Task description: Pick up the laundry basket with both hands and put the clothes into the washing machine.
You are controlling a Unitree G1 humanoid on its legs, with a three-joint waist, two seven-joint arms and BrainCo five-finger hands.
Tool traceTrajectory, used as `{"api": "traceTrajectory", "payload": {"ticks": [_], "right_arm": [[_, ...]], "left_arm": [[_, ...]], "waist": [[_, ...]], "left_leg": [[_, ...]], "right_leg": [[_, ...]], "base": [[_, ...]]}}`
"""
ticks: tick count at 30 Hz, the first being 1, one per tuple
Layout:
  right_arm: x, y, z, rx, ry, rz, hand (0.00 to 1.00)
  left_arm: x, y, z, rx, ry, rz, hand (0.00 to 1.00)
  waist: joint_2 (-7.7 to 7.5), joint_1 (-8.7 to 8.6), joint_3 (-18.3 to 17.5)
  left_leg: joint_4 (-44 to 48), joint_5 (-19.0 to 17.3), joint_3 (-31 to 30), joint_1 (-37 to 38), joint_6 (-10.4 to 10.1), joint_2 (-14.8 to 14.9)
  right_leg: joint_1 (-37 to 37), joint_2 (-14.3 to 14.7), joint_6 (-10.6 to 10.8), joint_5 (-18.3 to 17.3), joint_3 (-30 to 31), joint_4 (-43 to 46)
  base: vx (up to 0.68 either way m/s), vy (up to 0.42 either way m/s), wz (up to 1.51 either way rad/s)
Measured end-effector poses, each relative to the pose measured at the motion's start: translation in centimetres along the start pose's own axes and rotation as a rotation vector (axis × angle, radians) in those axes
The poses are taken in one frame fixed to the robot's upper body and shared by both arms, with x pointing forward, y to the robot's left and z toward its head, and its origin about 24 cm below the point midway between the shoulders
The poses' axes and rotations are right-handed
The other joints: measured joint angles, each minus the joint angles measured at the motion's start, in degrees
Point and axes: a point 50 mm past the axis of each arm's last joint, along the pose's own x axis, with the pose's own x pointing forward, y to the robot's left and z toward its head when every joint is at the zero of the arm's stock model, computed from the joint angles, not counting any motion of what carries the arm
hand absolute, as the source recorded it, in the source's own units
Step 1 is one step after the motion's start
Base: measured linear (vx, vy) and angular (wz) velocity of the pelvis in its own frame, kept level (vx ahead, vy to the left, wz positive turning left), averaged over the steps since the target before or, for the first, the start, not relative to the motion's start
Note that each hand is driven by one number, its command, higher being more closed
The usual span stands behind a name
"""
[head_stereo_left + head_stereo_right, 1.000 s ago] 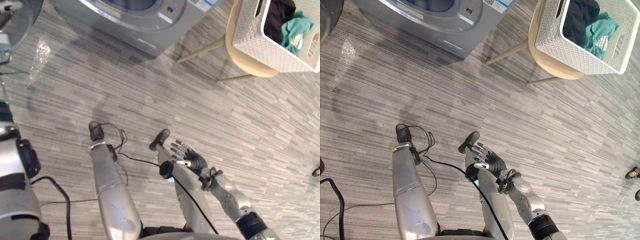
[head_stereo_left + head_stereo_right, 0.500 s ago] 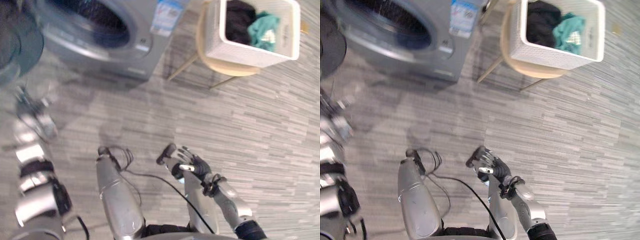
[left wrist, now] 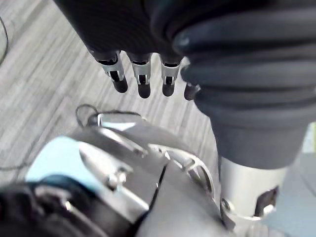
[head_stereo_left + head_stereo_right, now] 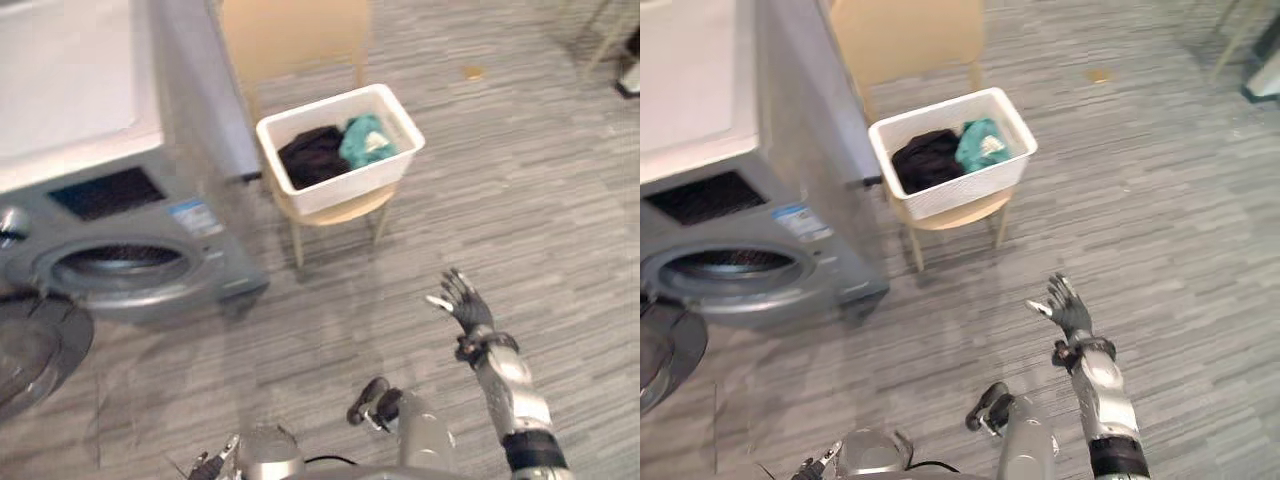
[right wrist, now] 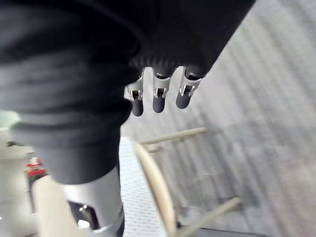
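Camera: lifted, laundry basket (image 4: 348, 190) now centred.
Right hand (image 4: 464, 306): spread, empty, well off basket.
Left hand (image 3: 142, 80): relaxed, empty.
Next: approach.

Domestic laundry corner, by look of it; real home or mock-up, I cannot tell. Grey front-loading washing machine (image 4: 130, 240) stands on floor (image 4: 520, 200) ahead of me, round door (image 4: 30, 350) swung open at its front. Pale wooden chair (image 4: 290, 40) just beside machine's side. White laundry basket (image 4: 345, 190) rests on chair seat, dark and teal clothes (image 4: 312, 158) heaped inside. Floor grey wood-look plank, household sort.
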Motion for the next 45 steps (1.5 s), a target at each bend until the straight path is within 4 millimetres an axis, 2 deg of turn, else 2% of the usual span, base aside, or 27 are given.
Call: {"api": "traceTrajectory", "payload": {"ticks": [1,2,3,4,6,9,12,13,15,17,18,20,21,22,23,25,28,31,32,33,35,36,38,39,40,41,45], "right_arm": [[0.5,0.4,1.1,-0.013,-0.044,0.004,0.0],[0.9,0.7,2.1,-0.02,-0.085,0.005,0.0],[1.6,1.1,3.6,-0.039,-0.15,0.011,0.0],[1.8,1.3,4.3,-0.048,-0.181,0.015,0.0],[2.2,2.3,6.8,-0.088,-0.291,0.038,0.0],[2.7,2.9,9.1,-0.102,-0.385,0.028,0.0],[3.5,5.0,10.9,-0.109,-0.453,0.071,0.0],[3.8,6.5,11.8,-0.105,-0.49,0.117,0.0],[4.1,9.3,11.9,-0.063,-0.497,0.188,0.0],[4.2,11.1,11.4,-0.039,-0.477,0.241,0.0],[4.3,12.1,10.6,-0.036,-0.446,0.27,0.0],[4.1,13.3,9.7,-0.077,-0.419,0.324,0.0],[4.0,13.8,9.6,-0.105,-0.42,0.344,0.0],[3.8,14.4,9.4,-0.202,-0.429,0.385,0.0],[3.9,14.0,9.3,-0.248,-0.43,0.379,0.0],[4.1,13.0,9.2,-0.331,-0.422,0.372,0.0],[4.4,11.6,9.0,-0.482,-0.397,0.367,0.0],[5.2,11.3,8.2,-0.606,-0.341,0.385,0.0],[5.6,11.3,7.9,-0.649,-0.32,0.396,0.0],[6.2,10.6,7.8,-0.696,-0.299,0.382,0.0],[7.0,9.4,7.9,-0.767,-0.266,0.351,0.0],[7.7,7.9,8.1,-0.831,-0.233,0.315,0.0],[9.0,6.2,9.0,-0.902,-0.186,0.253,0.0],[9.5,5.6,9.6,-0.933,-0.177,0.225,0.0],[10.0,5.0,10.5,-0.957,-0.175,0.199,0.0],[10.6,4.9,11.6,-0.982,-0.181,0.174,0.0],[12.3,4.2,15.8,-1.063,-0.192,0.081,0.0]], "left_arm": [[0.0,0.0,-0.1,0.001,0.0,-0.001,0.0],[0.0,0.0,-0.2,0.004,0.003,-0.004,0.0],[-0.1,-0.2,-0.2,0.006,0.003,-0.01,0.0],[-0.1,-0.2,-0.3,0.003,0.003,-0.011,0.0],[-0.1,-0.1,-0.2,-0.014,-0.001,-0.003,0.0],[0.0,-0.4,-0.1,-0.014,-0.005,0.004,0.0],[0.1,-0.4,-0.4,-0.011,0.011,0.009,0.0],[0.1,0.0,-0.9,-0.013,0.037,0.026,0.0],[0.2,0.8,-0.8,-0.034,0.045,0.061,0.0],[0.2,0.9,-0.7,-0.077,0.044,0.08,0.0],[0.2,1.3,-0.8,-0.078,0.051,0.098,0.0],[0.3,1.7,-0.5,-0.062,0.053,0.135,0.0],[0.4,1.7,-0.1,-0.05,0.047,0.142,0.0],[0.6,1.4,1.5,0.004,-0.007,0.136,0.0],[0.8,0.6,2.4,0.029,-0.038,0.11,0.0],[1.1,-1.0,3.7,0.048,-0.076,0.068,0.0],[1.2,-1.7,4.8,0.081,-0.115,0.045,0.0],[1.2,-1.3,5.0,0.105,-0.132,0.058,0.0],[1.3,-1.3,5.4,0.111,-0.142,0.057,0.0],[1.2,-2.1,5.4,0.104,-0.149,0.036,0.0],[1.1,-3.0,4.8,0.082,-0.138,0.001,0.0],[1.0,-3.4,4.2,0.054,-0.122,-0.01,0.0],[1.0,-3.2,4.2,0.037,-0.119,-0.006,0.0],[1.0,-3.1,4.3,0.024,-0.118,-0.002,0.0],[1.0,-2.8,4.1,0.018,-0.112,0.004,0.0],[1.1,-2.6,4.3,0.021,-0.117,0.007,0.0],[1.2,-3.5,5.6,0.025,-0.153,-0.017,0.0]], "waist": [[-0.29,0.03,-0.3],[-0.88,0.01,-0.8],[-1.65,0.11,-1.7],[-1.89,0.19,-2.1],[-2.0,0.3,-2.6],[-1.86,1.51,-2.9],[-1.68,3.44,-3.0],[-1.4,4.64,-3.5],[-4.5,5.86,-4.6],[-4.68,7.49,-4.5],[-4.83,8.01,-4.5],[-5.16,7.76,-4.7],[-5.61,7.43,-5.0],[-7.88,6.22,-6.5],[-8.03,5.88,-6.6],[-7.93,6.0,-6.5],[-8.1,4.42,-6.8],[-10.0,5.06,-7.8],[-11.45,5.15,-8.1],[-9.11,5.84,-7.5],[-6.95,6.13,-6.8],[-5.76,6.2,-6.2],[-5.55,6.24,-4.3],[-5.83,6.29,-3.4],[-5.5,6.29,-2.7],[-5.51,6.27,-1.3],[-5.37,6.66,3.0]], "left_leg": [[5.3,-1.8,-1.8,-1.3,2.5,0.0],[9.1,-3.3,-4.4,-3.1,3.8,-1.4],[12.0,-5.5,-8.9,-6.4,3.0,-5.5],[12.4,-6.7,-10.3,-7.6,2.0,-7.4],[11.6,-9.6,-9.5,-11.4,2.0,-11.8],[-0.3,-12.3,-7.2,-16.7,1.2,-22.5],[-12.4,-11.6,-6.1,-18.9,0.9,-29.5],[-17.6,-9.7,-4.6,-18.0,6.2,-30.1],[-18.2,-11.1,-4.2,-16.7,8.8,-31.6],[-16.7,-13.5,-4.9,-14.4,9.1,-30.8],[-16.3,-14.9,-5.7,-12.0,8.6,-29.9],[-17.5,-15.7,-7.5,-8.2,7.7,-29.2],[-19.0,-15.6,-8.6,-6.5,7.6,-29.4],[-23.8,-14.7,-14.2,-4.1,5.9,-31.3],[-24.3,-14.3,-17.1,-4.4,5.2,-31.3],[-24.4,-13.8,-22.2,-5.5,4.3,-31.1],[-24.8,-12.9,-30.9,-7.5,1.8,-31.4],[-24.2,-12.6,-36.3,-9.3,-1.8,-32.0],[-23.3,-12.8,-39.2,-10.8,-3.8,-32.8],[-22.6,-12.1,-43.1,-12.8,-6.2,-30.8],[-25.0,-9.4,-47.1,-14.8,-8.8,-28.5],[-28.9,-6.3,-49.1,-15.3,-9.5,-26.9],[-33.4,-1.6,-46.8,-15.6,-9.1,-25.4],[-34.3,-0.5,-41.2,-15.8,-7.4,-24.9],[-34.5,-0.7,-31.6,-16.1,-6.4,-23.9],[-35.3,0.6,-27.3,-16.1,-5.6,-23.3],[-35.5,2.1,-28.2,-19.6,-5.7,-24.5]], "right_leg": [[2.0,1.3,-0.1,0.1,1.2,-1.8],[3.5,2.1,-0.2,0.2,2.3,-3.4],[5.8,3.0,-0.2,0.9,3.8,-6.5],[6.8,3.6,-0.1,1.4,4.3,-8.2],[10.4,5.5,0.1,2.8,5.6,-13.4],[14.9,6.5,0.7,3.6,5.5,-18.9],[16.7,7.3,1.3,3.7,5.9,-21.3],[17.6,8.5,2.3,3.2,6.8,-21.8],[18.5,7.5,3.6,2.9,7.0,-21.4],[17.7,6.2,5.6,1.8,7.1,-12.3],[15.8,4.5,8.1,2.2,7.9,-1.7],[12.0,2.0,12.3,3.5,11.0,13.7],[10.5,0.5,12.2,3.4,11.1,17.9],[7.8,-4.2,7.9,1.2,10.6,15.0],[7.2,-4.8,6.5,0.5,11.2,10.5],[5.1,-5.0,6.4,0.6,17.5,3.1],[4.0,-5.0,5.9,2.6,25.4,-6.7],[3.3,-5.1,8.9,9.7,26.9,-13.8],[3.9,-5.3,12.3,12.2,25.2,-15.6],[5.5,-2.6,11.4,12.1,21.9,-17.9],[6.8,0.5,10.1,12.9,16.9,-21.7],[7.3,2.4,9.1,13.2,13.8,-23.5],[7.1,3.2,7.7,12.4,10.2,-23.3],[6.8,3.1,7.3,12.1,9.3,-23.2],[6.4,3.1,7.2,12.1,8.3,-23.2],[5.9,2.9,7.2,12.1,7.9,-22.9],[2.7,1.8,7.4,13.0,7.1,-22.5]], "base": [[0.23,-0.296,-0.78],[0.18,-0.194,-0.67],[0.18,-0.178,-0.57],[0.14,-0.12,-0.54],[0.15,-0.084,-0.35],[0.22,0.01,-0.03],[0.24,0.076,-0.13],[0.33,0.055,-0.17],[0.42,0.042,0.08],[0.32,0.046,0.19],[0.25,0.041,0.27],[0.29,-0.014,0.49],[0.46,-0.127,1.27],[0.43,-0.17,1.56],[0.4,-0.21,1.88],[0.22,-0.211,1.4],[0.17,-0.249,1.37],[0.17,-0.453,1.22],[0.1,-0.5,1.2],[0.07,-0.473,1.2],[0.0,-0.326,1.0],[-0.05,-0.415,1.27],[-0.05,-0.311,0.94],[-0.03,-0.124,0.52],[-0.02,-0.09,0.44],[-0.01,-0.053,0.23],[-0.05,0.076,0.11]]}}
